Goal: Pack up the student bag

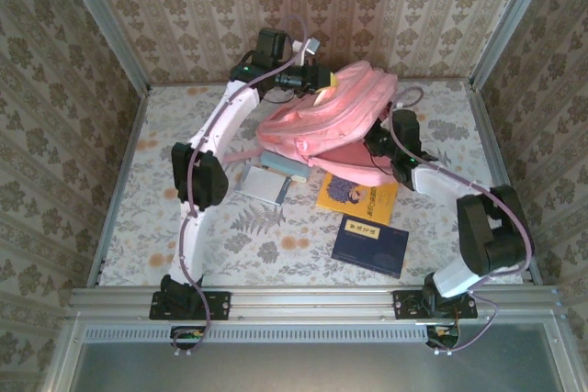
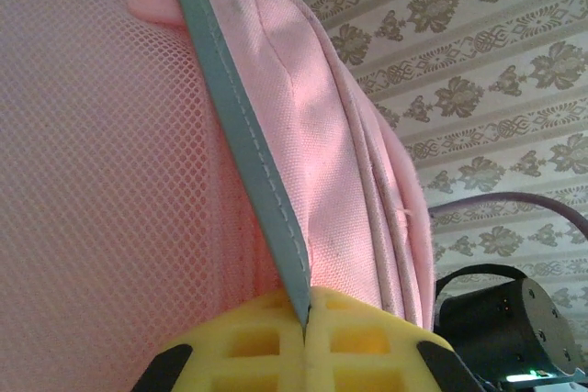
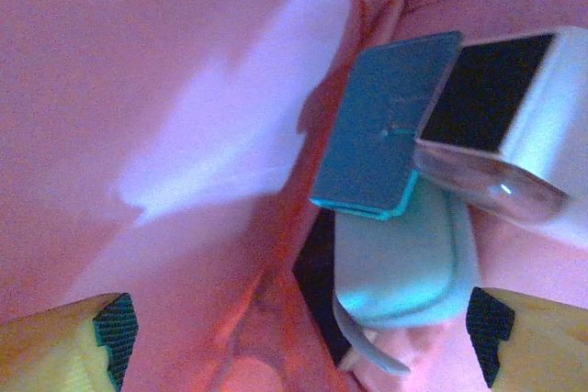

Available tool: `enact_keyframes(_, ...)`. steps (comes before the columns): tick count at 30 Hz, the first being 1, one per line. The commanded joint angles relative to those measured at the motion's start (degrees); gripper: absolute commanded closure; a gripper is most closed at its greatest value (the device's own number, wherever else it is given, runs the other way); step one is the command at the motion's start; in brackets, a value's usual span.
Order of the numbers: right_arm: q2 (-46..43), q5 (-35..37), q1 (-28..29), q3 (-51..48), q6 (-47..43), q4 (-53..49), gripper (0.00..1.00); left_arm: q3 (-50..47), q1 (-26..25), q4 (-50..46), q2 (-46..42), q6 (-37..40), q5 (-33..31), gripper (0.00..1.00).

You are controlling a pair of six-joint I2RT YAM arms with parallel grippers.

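The student bag, a big pink backpack, lies at the back middle of the table, its top lifted. My left gripper is shut on a grey strip sewn along the bag's mesh, and it holds the bag up at its far end. My right gripper is inside the bag's pink lining with its yellow fingers spread wide, open and gripping nothing. Ahead of it in the bag lie a pale teal pouch, a flat blue case and a black-and-white box.
On the table in front of the bag lie an orange book, a dark blue book and a grey notebook with a teal item beside it. Patterned walls close in the table on three sides.
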Motion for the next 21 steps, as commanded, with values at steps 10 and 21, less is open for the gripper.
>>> enact_keyframes(10, -31.40, 13.79, 1.60, -13.92, -14.58, -29.76, 0.08, 0.37, -0.13, -5.68, -1.96, 6.86, -5.23, 0.93)
enact_keyframes(21, -44.32, 20.52, 2.82, -13.71, -9.78, -64.81, 0.09, -20.71, -4.51, -7.75, -19.44, 13.17, -18.62, 0.39)
